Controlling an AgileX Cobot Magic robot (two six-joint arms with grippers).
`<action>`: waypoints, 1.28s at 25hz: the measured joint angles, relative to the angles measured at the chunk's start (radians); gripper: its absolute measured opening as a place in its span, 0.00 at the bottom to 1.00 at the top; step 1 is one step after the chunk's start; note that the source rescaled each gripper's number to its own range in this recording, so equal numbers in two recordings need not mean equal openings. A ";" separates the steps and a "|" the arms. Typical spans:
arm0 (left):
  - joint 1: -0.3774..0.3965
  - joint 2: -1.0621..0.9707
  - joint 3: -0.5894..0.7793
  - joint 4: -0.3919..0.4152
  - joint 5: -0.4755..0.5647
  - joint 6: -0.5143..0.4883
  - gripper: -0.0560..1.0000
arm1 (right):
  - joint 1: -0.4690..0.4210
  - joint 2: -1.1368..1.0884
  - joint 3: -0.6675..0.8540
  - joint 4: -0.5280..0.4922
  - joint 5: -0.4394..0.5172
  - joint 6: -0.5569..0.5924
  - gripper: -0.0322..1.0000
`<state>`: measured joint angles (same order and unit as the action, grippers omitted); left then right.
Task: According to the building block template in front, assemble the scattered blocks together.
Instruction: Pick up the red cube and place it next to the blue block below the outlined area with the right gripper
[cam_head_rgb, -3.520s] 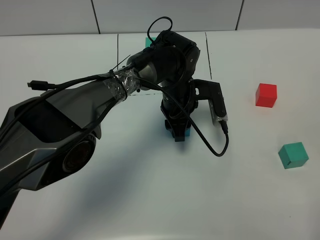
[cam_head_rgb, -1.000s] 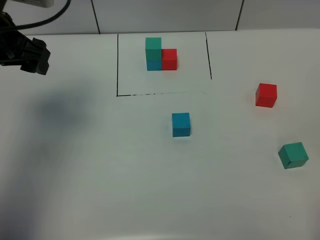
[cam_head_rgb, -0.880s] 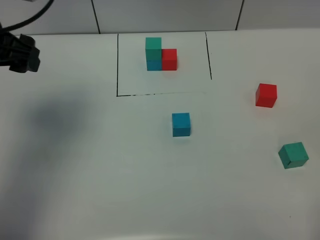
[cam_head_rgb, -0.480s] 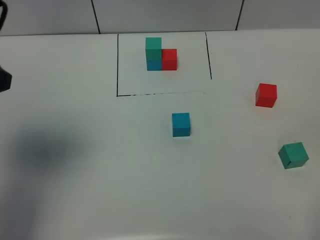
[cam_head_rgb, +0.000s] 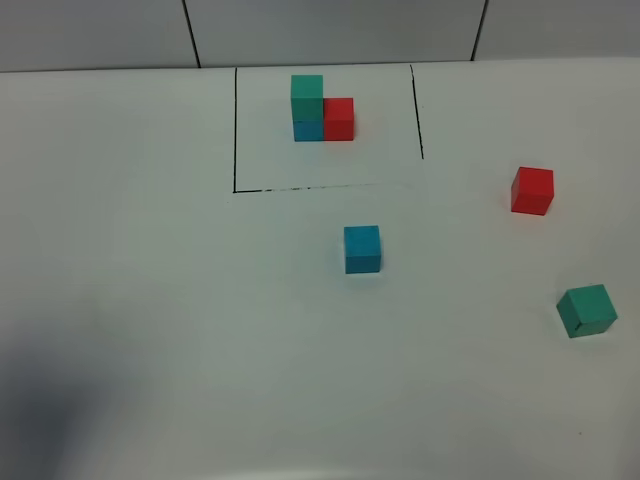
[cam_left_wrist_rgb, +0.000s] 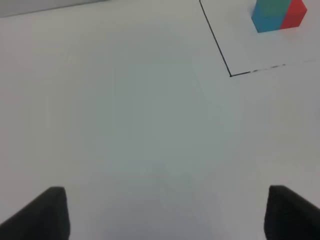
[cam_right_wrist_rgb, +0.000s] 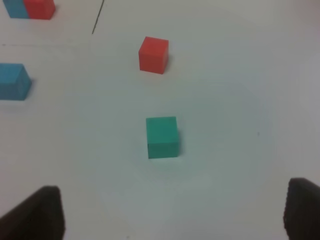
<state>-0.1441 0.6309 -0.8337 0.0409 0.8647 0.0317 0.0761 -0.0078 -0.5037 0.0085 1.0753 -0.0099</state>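
The building block template stands at the back inside a thin black-line frame: green on blue, red alongside. The scattered blue cube sits just in front of the frame. The red cube and the teal-green cube lie apart at the right. Neither arm shows in the exterior view. My left gripper is open and empty over bare table, with the template far off. My right gripper is open and empty, short of the green cube, with the red cube beyond and the blue cube aside.
The white table carries only the cubes and the drawn frame. A tiled wall runs along the back edge. A faint shadow lies at the front left corner.
The left arm has let go of the blue cube, pulled away to the left and left the exterior view. The blue cube stays in front of the frame. The other cubes have not moved.
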 joint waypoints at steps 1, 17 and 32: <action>0.000 -0.034 0.023 0.000 0.000 0.000 0.78 | 0.000 0.000 0.000 0.000 0.000 0.000 0.78; 0.000 -0.444 0.235 -0.048 0.157 -0.023 0.78 | 0.000 0.000 0.000 0.000 0.000 0.000 0.78; 0.000 -0.636 0.327 -0.091 0.218 -0.003 0.78 | 0.000 0.000 0.000 0.000 -0.001 0.000 0.78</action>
<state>-0.1441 -0.0054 -0.5066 -0.0498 1.0831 0.0286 0.0761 -0.0078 -0.5037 0.0085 1.0743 -0.0099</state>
